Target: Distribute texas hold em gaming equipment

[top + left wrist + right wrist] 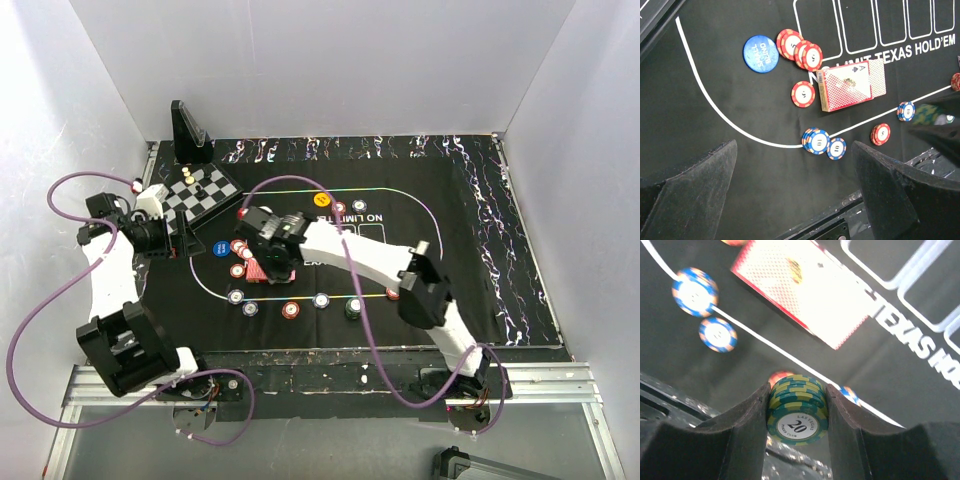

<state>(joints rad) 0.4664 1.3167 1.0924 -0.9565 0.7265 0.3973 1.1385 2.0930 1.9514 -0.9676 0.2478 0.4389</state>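
My right gripper point(272, 250) is shut on a short stack of green and yellow poker chips point(797, 412), held above the mat near the red-backed card deck point(805, 290). The deck point(852, 85) lies on the black Texas Hold'em mat point(440, 230) with an ace face up on top. Red chips point(800, 50) and a blue "small blind" button point(760, 53) lie left of it. Blue chips point(818, 141) sit on the white line. My left gripper point(795, 190) is open and empty over the mat's left part. An orange button point(322, 199) lies farther back.
A small chessboard with pieces point(200, 192) sits at the back left, with a black triangular stand point(190, 135) behind it. More chips point(320, 299) line the mat's near curve, a dark green stack point(353, 308) among them. White walls close in three sides.
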